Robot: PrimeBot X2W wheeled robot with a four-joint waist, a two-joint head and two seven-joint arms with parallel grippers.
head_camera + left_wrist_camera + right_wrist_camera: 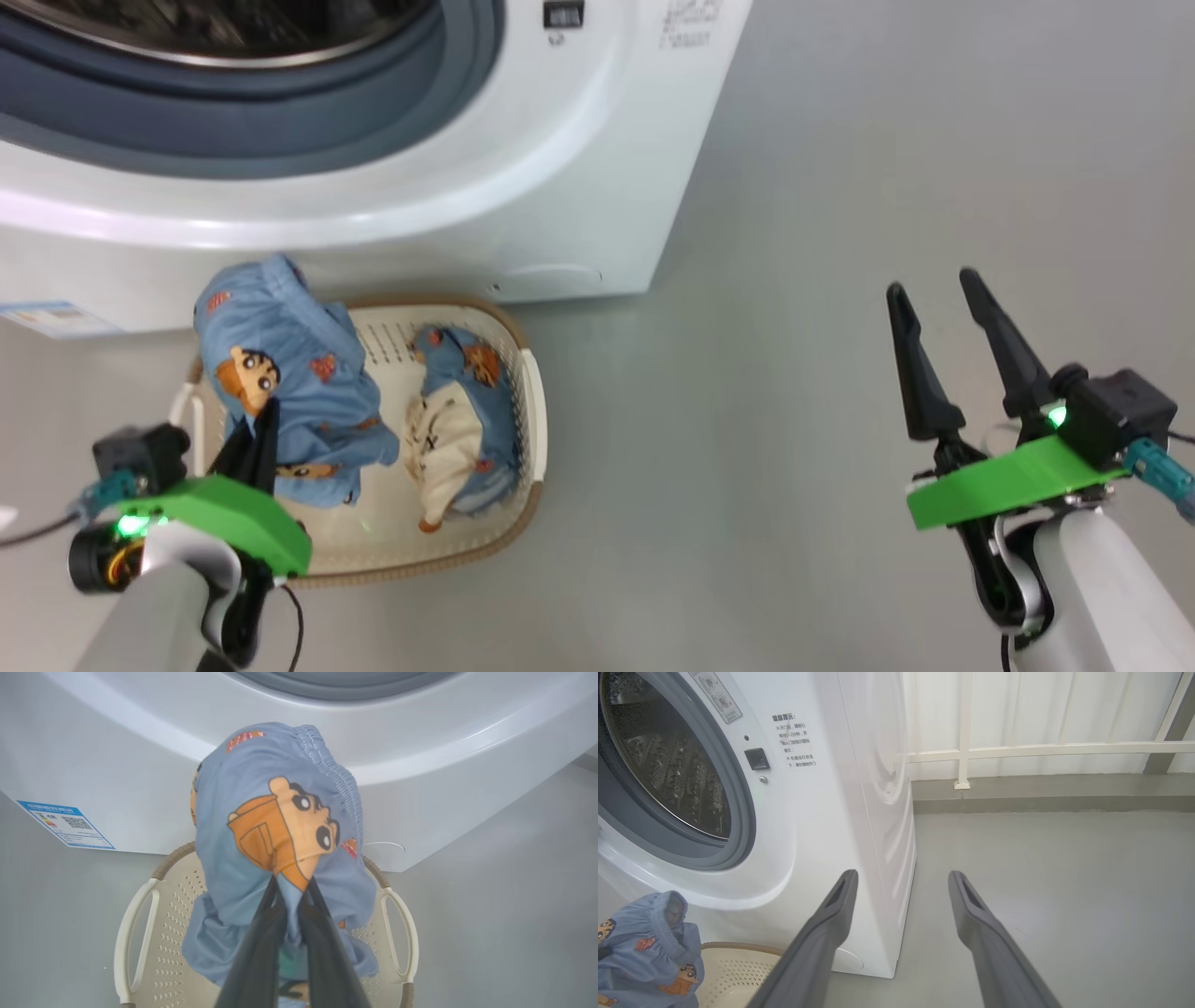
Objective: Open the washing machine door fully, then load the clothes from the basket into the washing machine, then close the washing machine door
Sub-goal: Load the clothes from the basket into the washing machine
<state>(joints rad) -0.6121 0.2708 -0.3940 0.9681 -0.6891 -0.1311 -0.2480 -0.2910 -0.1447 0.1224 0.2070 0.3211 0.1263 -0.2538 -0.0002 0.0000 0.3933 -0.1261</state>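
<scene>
**A:** Left gripper [292, 884] first. What's in it?

**B:** Its fingers are pinched shut on 1 blue garment [299, 392], biting the fabric at the orange cartoon print. The piece hangs over the basket [534, 411], in front of the washer [560, 187] and below the drum [668, 765] mouth. I cannot tell if its hem is clear of the basket.

**A:** And the 2nd garment [457, 439]?

**B:** It lies in the basket, cream panel up.

**A:** What about the right gripper [931, 282]?

**B:** Fingers spread wide, holding nothing. It hangs over the floor [822, 327], well apart from the washer.

**A:** How far along, then?

**B:** The drum mouth is uncovered, so I judge step 1, opening the door, done. Loading has barely begun. I see no cloth in the visible part of the drum, with 1 piece gripped and 1 waiting. Closing the door comes last.
</scene>
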